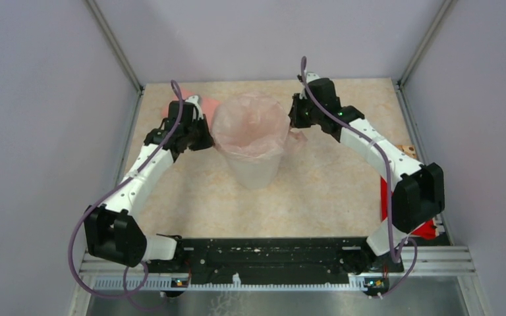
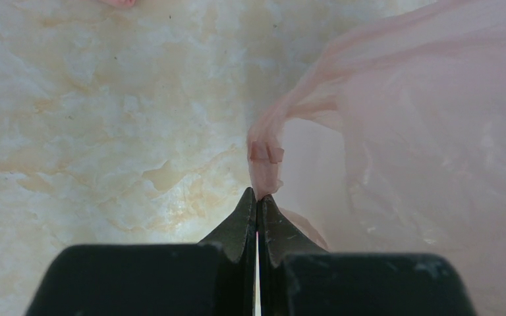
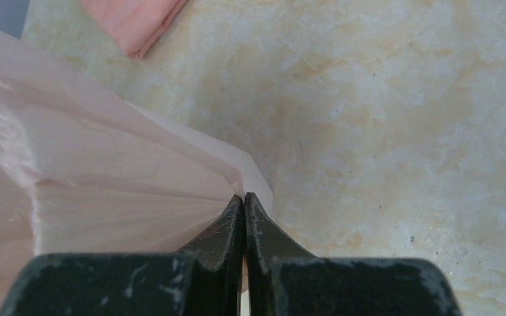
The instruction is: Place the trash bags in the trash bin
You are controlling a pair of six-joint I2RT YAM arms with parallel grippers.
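Note:
The pale pink translucent trash bag hangs in the mouth of the white trash bin at the table's middle back, its film draped over the rim. My left gripper is at the bin's left side, shut on a bunched edge of the bag. My right gripper is at the bin's right side, shut on the bag's other edge. Both hold the film stretched outward from the rim.
A folded salmon-pink cloth lies behind the left gripper, also in the right wrist view. A flat red packet lies by the right arm's base. Metal frame rails and grey walls bound the table.

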